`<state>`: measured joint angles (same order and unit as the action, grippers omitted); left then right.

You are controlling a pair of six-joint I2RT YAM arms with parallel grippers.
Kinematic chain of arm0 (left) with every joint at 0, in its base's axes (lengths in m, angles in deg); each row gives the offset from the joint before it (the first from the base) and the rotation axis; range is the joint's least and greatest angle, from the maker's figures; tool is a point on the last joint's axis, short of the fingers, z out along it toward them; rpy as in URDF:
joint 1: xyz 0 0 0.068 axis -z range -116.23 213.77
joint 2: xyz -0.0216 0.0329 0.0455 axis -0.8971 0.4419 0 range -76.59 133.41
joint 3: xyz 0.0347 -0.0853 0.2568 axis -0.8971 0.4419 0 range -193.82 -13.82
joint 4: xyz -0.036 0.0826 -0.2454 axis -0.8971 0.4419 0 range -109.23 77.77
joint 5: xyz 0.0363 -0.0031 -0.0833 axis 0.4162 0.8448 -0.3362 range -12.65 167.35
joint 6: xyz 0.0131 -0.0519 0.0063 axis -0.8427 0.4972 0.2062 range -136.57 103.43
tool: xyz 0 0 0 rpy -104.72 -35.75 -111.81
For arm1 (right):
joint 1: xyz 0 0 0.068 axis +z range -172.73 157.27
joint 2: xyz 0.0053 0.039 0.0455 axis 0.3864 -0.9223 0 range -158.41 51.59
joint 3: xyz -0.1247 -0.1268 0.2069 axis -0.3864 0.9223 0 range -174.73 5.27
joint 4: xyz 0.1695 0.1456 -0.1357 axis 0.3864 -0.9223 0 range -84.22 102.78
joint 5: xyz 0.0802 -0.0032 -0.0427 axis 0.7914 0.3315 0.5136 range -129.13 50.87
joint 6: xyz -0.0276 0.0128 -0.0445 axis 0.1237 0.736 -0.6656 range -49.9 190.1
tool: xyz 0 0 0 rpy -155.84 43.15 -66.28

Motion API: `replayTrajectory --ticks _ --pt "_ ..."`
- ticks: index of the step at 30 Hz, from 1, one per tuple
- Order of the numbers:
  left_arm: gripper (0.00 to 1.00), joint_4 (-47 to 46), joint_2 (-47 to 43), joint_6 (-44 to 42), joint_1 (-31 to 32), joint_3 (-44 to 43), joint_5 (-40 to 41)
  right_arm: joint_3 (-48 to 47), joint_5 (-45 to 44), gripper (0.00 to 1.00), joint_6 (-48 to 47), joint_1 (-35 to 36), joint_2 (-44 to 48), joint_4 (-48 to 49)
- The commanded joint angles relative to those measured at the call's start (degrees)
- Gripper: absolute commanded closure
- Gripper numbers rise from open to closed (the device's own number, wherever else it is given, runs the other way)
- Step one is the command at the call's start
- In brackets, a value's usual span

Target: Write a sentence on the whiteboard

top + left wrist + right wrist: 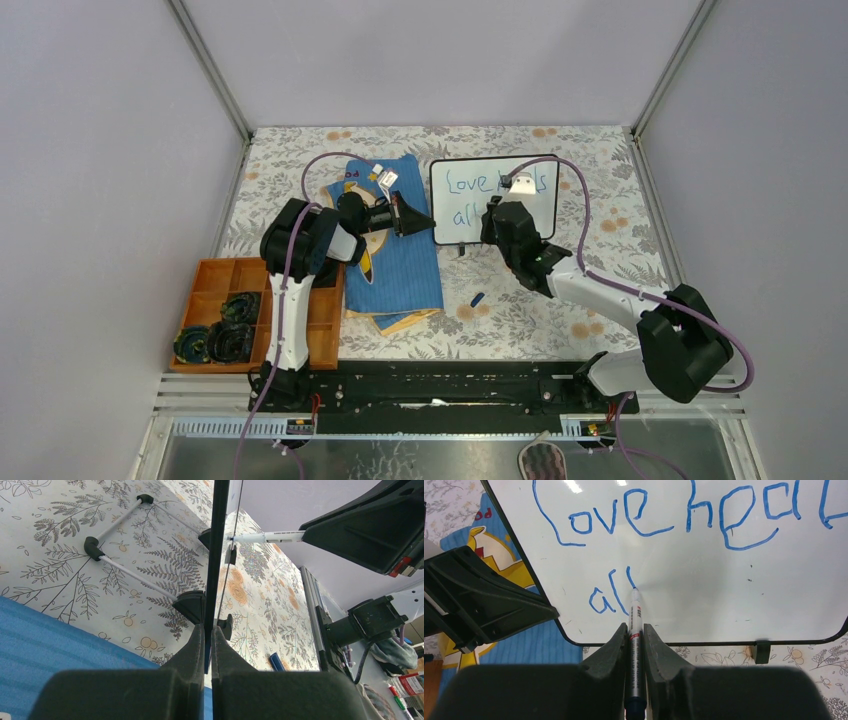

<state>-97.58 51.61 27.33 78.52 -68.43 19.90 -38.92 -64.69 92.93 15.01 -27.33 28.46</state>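
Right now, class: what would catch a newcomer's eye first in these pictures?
The black-framed white whiteboard stands far back on the floral table, with a blue handwritten sentence in two lines. The right arm's fingers pinch a slim white marker pen, its tip at the word "all", while the left arm's fingers clamp the board's left edge over a blue cartoon-print cloth.

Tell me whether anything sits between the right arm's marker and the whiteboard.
Nothing visible does. The marker tip rests on the whiteboard at the last stroke of "all"; the left jaws clamp the board's left edge, off to the side.
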Motion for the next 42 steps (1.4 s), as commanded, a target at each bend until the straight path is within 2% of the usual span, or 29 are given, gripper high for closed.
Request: replayTrajectory --ticks 1,35,42 --pt "1.00 -1.13 -0.56 -0.31 0.55 0.29 -0.64 0.84 0.18 1.00 0.63 -0.45 1.35 -0.06" --pt "1.00 -0.58 -1.01 -0.75 0.69 0.51 -0.56 3.84 -0.91 1.00 1.74 -0.44 4.05 -1.91" --pt "1.00 -0.58 -1.04 -0.84 0.67 0.56 -0.56 3.56 -1.00 1.00 1.31 -0.43 8.74 -1.71"
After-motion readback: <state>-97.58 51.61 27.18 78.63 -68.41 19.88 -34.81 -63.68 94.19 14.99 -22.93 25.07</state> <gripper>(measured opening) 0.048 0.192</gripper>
